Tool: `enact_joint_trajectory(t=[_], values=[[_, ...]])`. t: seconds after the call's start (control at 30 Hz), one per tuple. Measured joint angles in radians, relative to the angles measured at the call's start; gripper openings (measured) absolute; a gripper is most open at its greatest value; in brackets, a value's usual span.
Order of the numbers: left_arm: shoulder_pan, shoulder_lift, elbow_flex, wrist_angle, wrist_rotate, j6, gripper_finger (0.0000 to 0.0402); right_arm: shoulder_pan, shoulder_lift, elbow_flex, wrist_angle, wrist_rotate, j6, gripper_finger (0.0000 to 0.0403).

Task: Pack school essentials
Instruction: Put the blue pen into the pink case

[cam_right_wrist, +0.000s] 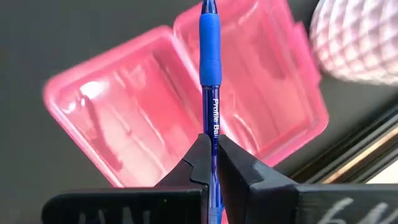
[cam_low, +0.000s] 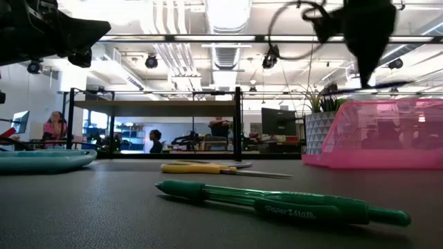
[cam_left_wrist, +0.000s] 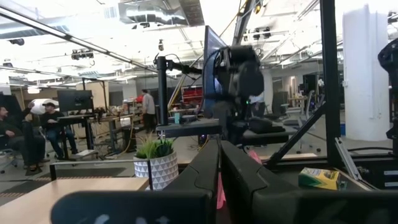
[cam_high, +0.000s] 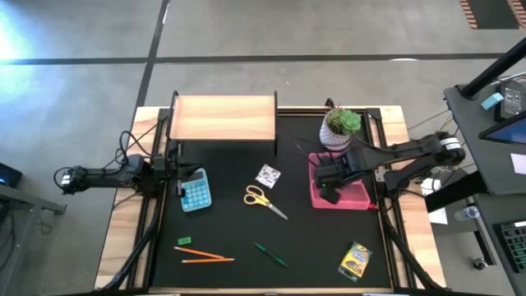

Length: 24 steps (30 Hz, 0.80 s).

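High view, packing so far: the right gripper is hanging over the open pink case by the potted plant; nothing can be seen lying inside from up here, though the arm is covering part of it.
High view, waiting on the desk: the yellow-handled scissors, patterned card, orange pencils, green eraser, green pen and crayon box are all lying loose on the black desk, well apart from the case. So by my reckoning the job is barely getting going.
High view, left arm: the left gripper is idling at the desk's left edge, just beside a teal calculator.
Low view: the green pen is filling the foreground, the scissors lying behind it, the pink case sitting beyond. One gripper is dangling above the case, too dark and cropped to read.
Left wrist view: the fingers are pressing together on nothing; the crayon box is peeking in, partly cut off by dark frame.
Right wrist view: the fingers are pinching a blue pen, pointing it over the case, both halves looking empty.
Hard to make out: the pen's lower end is running off the picture, so how much is gripped is unclear.
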Motion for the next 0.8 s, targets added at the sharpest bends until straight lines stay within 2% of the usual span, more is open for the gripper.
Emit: enact_joint_trajectory(t=[0.3,0.63,0.8], values=[[0.000,0.000,0.000,0.000,0.000,0.000,0.0000,0.000,-0.100,-0.267,0.146,-0.093,-0.013,0.0009],[0.000,0.000,0.000,0.000,0.000,0.000,0.0000,0.000,-0.090,-0.373,0.347,-0.141,-0.121,0.0009],[0.000,0.000,0.000,0.000,0.000,0.000,0.0000,0.000,-0.065,-0.387,0.371,-0.137,-0.130,0.0010]])
